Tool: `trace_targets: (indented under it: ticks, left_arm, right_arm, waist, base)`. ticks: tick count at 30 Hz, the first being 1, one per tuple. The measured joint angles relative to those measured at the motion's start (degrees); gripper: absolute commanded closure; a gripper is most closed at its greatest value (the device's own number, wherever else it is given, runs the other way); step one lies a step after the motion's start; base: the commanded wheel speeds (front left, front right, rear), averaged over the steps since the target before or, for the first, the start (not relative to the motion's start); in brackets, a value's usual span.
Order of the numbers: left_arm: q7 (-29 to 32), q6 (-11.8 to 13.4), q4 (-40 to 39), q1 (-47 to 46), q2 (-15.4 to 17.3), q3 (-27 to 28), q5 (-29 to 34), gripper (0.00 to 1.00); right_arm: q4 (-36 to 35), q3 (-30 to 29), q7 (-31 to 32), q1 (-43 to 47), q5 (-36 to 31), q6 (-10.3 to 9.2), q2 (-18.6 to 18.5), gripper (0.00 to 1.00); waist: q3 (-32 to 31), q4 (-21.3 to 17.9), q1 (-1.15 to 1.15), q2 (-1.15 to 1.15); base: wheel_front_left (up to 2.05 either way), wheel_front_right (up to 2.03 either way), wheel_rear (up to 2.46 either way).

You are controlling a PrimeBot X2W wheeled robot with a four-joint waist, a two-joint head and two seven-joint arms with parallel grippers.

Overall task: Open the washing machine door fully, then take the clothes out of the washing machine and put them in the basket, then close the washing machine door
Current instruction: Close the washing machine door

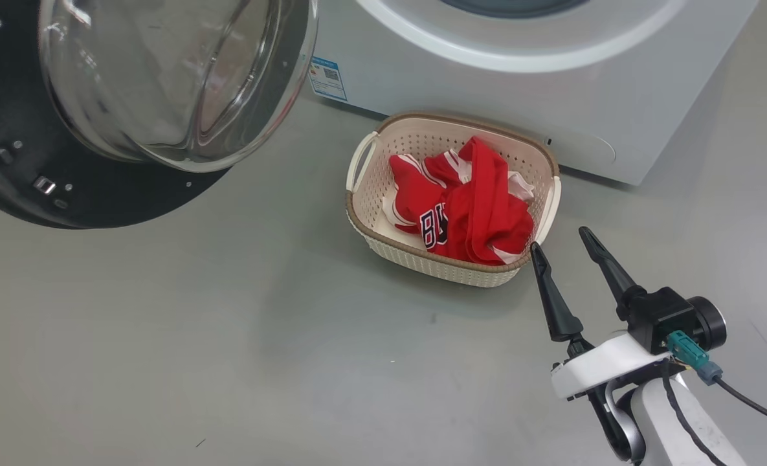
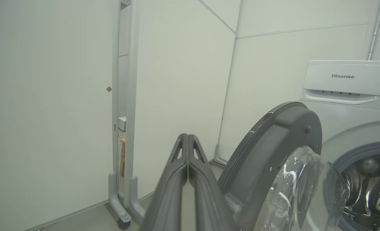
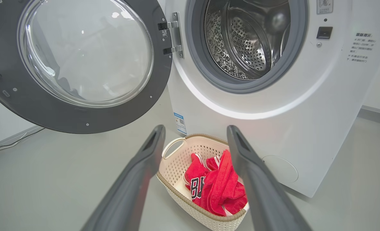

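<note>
clothes (image 1: pixel 467 207) in basket (image 1: pixel 422 118) | washing machine door (image 1: pixel 98 204) wide open, left | left gripper (image 2: pixel 187 137) pinched shut, empty; right gripper (image 1: pixel 559 238) spread, empty | risk: push slips off glossy door, latch missed

"Hisense" stands in grey letters on the drawer panel (image 2: pixel 347 84) of the machine (image 2: pixel 353 125). The clothes (image 1: pixel 480 207) show dark, white-edged lettering beginning with B; the rest is folded away. A blue label (image 1: pixel 328 77) with a code square sits low on the machine's front, its print too small to read. Right of the mouth, the lines of Chinese print (image 3: pixel 358 48) are likewise too small.
</note>
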Motion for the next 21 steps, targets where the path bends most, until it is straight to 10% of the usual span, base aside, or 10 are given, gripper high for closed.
trace_targets:
  ticks: [21]
  left_arm:
    - [20.07, 12.39, 24.31, -20.57, 3.78, 17.98, -25.13, 1.0]
  right_arm:
    - [-0.96, 0.24, -0.01, -4.19, -0.53, 0.53, -1.67, 0.0]
  waist:
    - [6.19, -8.6, 0.0, 0.0]
  base:
    - [0.0, 0.0, 0.0]
